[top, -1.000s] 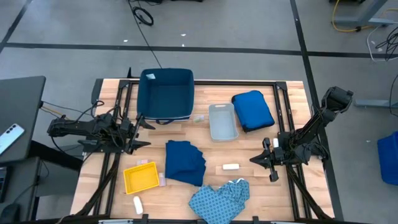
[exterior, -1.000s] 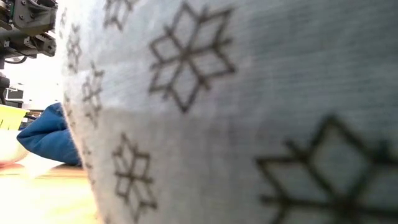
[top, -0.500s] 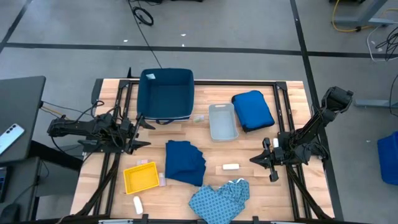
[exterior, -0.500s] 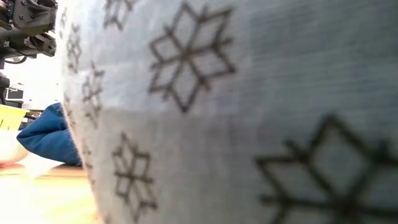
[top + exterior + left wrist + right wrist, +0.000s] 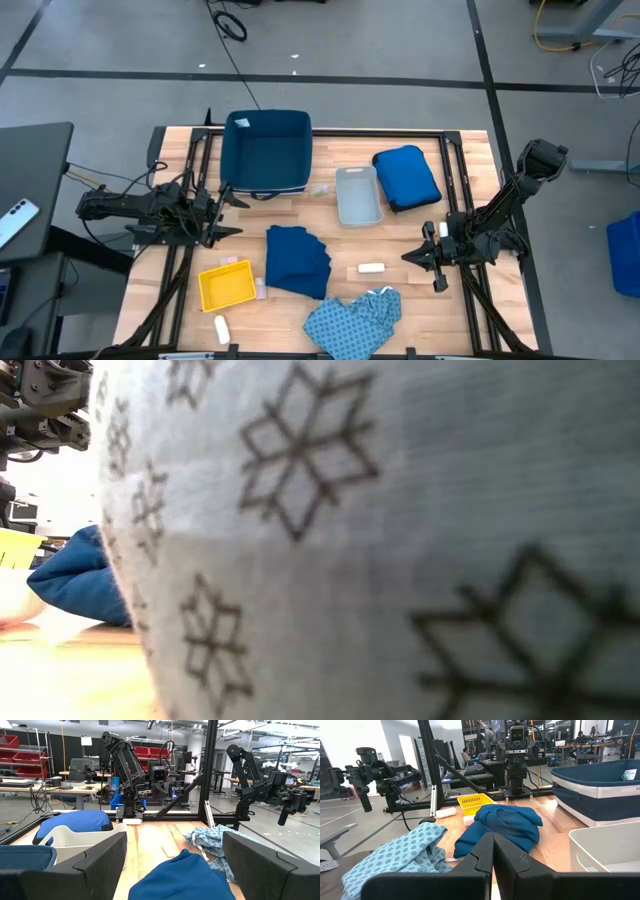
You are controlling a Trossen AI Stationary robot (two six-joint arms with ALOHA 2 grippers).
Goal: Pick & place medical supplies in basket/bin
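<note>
Nothing has moved: left gripper [image 5: 228, 213] fingers stay apart, right gripper [image 5: 418, 258] fingers together. Just ahead of the left fingers lies the navy garment [image 5: 298, 261], likely soft and light; pinch a raised fold.

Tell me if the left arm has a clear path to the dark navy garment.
Probably yes. The left gripper is open and empty, and only bare table lies between it and the dark navy garment; the yellow tray sits off to the side.

Navy garment [image 5: 298, 260] crumpled mid-table; patterned garment [image 5: 355, 318] bunched at front edge.
</note>
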